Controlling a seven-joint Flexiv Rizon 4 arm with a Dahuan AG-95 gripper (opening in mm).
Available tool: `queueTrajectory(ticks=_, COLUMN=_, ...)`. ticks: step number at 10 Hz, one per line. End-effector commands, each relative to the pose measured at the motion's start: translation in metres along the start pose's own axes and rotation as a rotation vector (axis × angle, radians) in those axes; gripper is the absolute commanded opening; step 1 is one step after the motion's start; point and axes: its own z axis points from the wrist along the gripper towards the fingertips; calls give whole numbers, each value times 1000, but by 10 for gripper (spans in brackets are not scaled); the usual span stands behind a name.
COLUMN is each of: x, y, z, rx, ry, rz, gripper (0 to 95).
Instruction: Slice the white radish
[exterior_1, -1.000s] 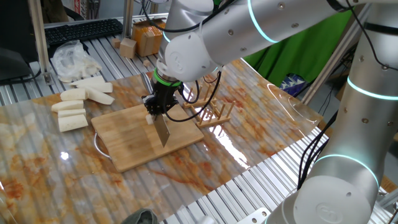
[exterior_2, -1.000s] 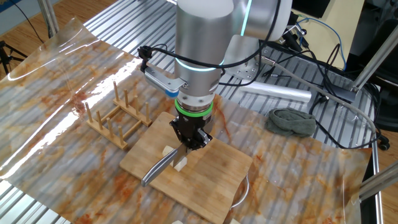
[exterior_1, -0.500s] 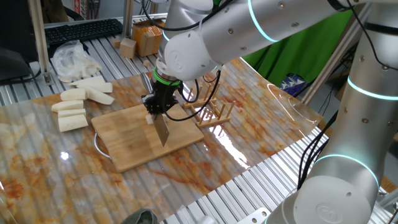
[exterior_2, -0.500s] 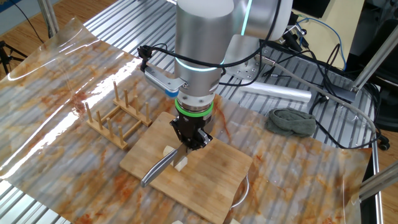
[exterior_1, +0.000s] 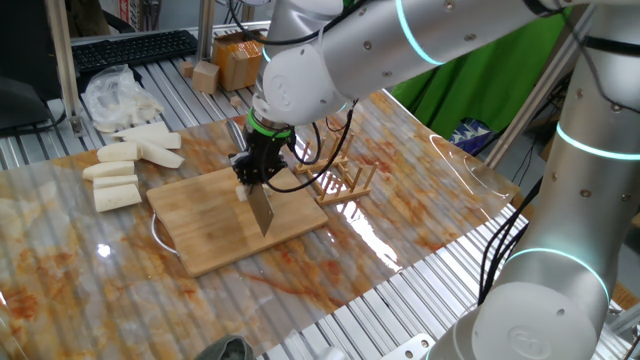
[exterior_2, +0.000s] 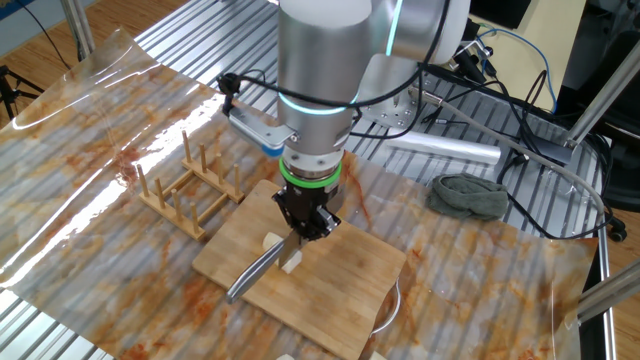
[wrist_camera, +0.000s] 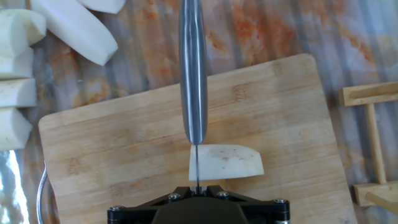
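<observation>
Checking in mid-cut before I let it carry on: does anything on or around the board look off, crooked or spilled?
Nothing stands out. The tool is shut on the knife, whose blade sits in the white radish near one end. The cutting board lies flat, spare radish sticks rest beside it, and the wooden rack stands upright. The orange staining is only the table cover's pattern.

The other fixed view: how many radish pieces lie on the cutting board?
1: one radish piece, showing on both sides of the knife, beside the gripper, which may hide more.
</observation>
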Motion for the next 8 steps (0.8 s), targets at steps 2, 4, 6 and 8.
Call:
queueTrajectory(ticks=2, x=1, y=2, z=-1, rx=14, ry=0, rz=15, gripper=0)
queueTrajectory(ticks=4, x=1, y=3, z=-2, rx=10, ry=-5, rz=16, gripper=0)
queueTrajectory(ticks=6, x=1, y=3, z=-2, rx=11, ry=-6, rz=17, gripper=0)
queueTrajectory(ticks=8, x=1, y=5, z=-6, rx=11, ry=-9, rz=22, gripper=0)
